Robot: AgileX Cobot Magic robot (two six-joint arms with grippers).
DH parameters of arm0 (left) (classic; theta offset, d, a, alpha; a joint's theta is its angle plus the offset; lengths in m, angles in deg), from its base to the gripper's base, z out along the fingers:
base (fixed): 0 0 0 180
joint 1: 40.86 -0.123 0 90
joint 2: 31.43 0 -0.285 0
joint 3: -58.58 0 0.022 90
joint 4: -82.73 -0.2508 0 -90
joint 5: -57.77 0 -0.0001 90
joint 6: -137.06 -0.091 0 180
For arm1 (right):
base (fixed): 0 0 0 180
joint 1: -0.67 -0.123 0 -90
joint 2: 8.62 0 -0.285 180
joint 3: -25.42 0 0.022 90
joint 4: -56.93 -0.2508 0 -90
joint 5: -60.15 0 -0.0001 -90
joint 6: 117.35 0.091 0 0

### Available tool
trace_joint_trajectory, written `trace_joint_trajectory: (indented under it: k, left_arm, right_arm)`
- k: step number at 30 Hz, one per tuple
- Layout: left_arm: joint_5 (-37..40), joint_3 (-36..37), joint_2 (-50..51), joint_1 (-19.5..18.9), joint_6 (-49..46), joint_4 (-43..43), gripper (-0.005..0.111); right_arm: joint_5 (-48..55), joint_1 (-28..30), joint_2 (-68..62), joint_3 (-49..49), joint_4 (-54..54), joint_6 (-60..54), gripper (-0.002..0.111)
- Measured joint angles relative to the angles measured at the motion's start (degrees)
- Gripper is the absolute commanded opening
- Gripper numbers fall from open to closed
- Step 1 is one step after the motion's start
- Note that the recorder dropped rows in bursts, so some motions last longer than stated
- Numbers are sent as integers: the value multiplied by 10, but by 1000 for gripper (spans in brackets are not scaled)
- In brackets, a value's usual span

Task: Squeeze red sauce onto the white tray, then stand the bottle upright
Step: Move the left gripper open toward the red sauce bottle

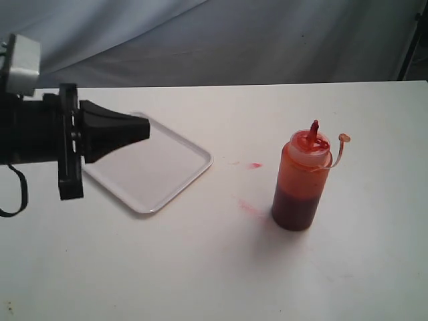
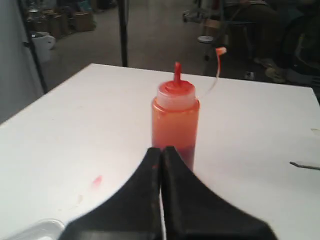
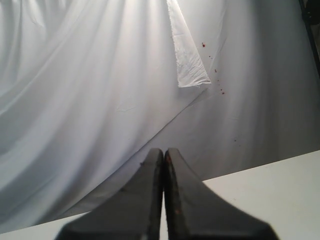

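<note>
The bottle (image 1: 301, 180) stood upright on the table (image 1: 200, 274), right of the seemingly clean white tray (image 1: 175, 175), while the left pincer (image 1: 144, 128) and right pincer (image 3: 164, 153) were clenched empty, so reaching likely came first, requiring opened jaws.

A white bench (image 1: 200, 267) takes up most of what I can see. It is stained with a small pinkish smear (image 1: 254, 165) and a longer, paler smear (image 1: 250, 208) near its middle. A wrinkled grey-white cloth backdrop (image 1: 234, 40) hangs behind, flecked with tiny red specks (image 3: 222, 92). Beyond the bench a dark pole (image 2: 122, 30) stands on bare floor (image 2: 155, 35). Cardboard boxes (image 2: 80, 20) and a white container (image 2: 44, 42) sit off to one side.
</note>
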Motion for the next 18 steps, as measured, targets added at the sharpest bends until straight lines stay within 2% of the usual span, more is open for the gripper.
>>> trace_joint_trajectory:
  k: [3, 6, 8, 12, 18]
  left_arm:
    - [-13, -3, 51, 24, -33, -7, 8]
    - [-18, -4, 99, 62, -43, -9, 23]
    - [-20, -4, 132, 88, -46, 1, 44]
    - [-22, -4, 188, 117, -48, 73, 103]
    - [-22, -4, 239, 125, -48, 231, 104]
  right_arm:
    - [0, 0, 0, 0, 0, -1, 0]
    - [0, 0, 0, 0, 0, -1, 0]
    - [0, 0, 0, 0, 0, -1, 0]
    - [0, 0, 0, 0, 0, -1, 0]
    - [1, 0, 0, 0, 0, -1, 0]
